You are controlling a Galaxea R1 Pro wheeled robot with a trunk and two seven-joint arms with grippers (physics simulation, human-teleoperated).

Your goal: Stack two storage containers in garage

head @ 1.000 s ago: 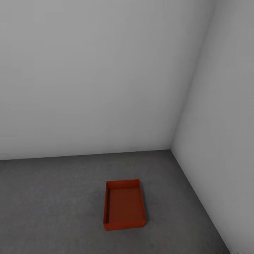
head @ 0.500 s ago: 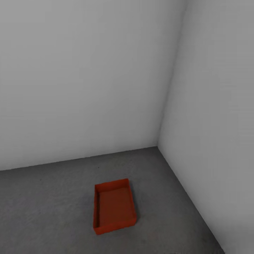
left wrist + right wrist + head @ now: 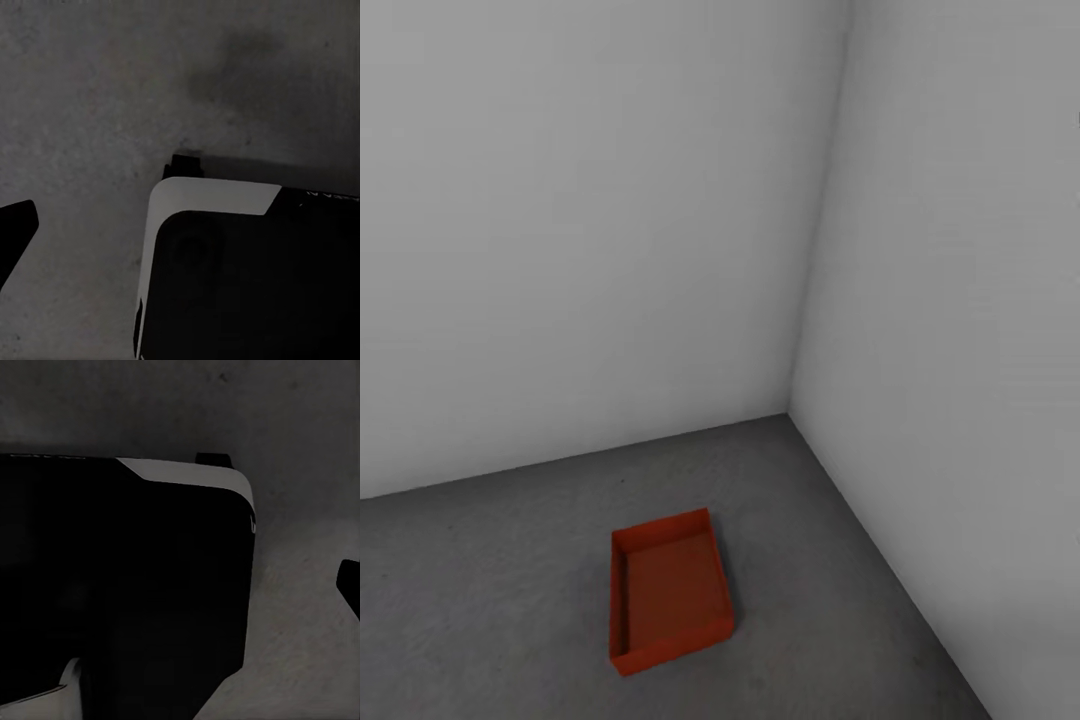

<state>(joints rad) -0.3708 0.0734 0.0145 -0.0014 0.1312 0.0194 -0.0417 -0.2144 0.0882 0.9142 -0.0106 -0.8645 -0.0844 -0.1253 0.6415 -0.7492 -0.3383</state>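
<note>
From the head camera I have one orange-red storage container (image 3: 670, 590) sitting open side up on the dark grey concrete floor (image 3: 480, 600) of the garage, near the corner where the two white walls (image 3: 580, 220) meet, and apart from both. It is empty and nothing is stacked on it.

My left wrist camera looks down at the same concrete past the robot's black and white base (image 3: 247, 270); one dark fingertip (image 3: 15, 225) pokes in at the edge, so I cannot tell how wide that gripper stands. The right wrist camera is much the same: base (image 3: 127, 577), concrete, one dark tip (image 3: 349, 581), width unknown.

I judge the first bin placed. Next I must fetch the second from the living room.
</note>
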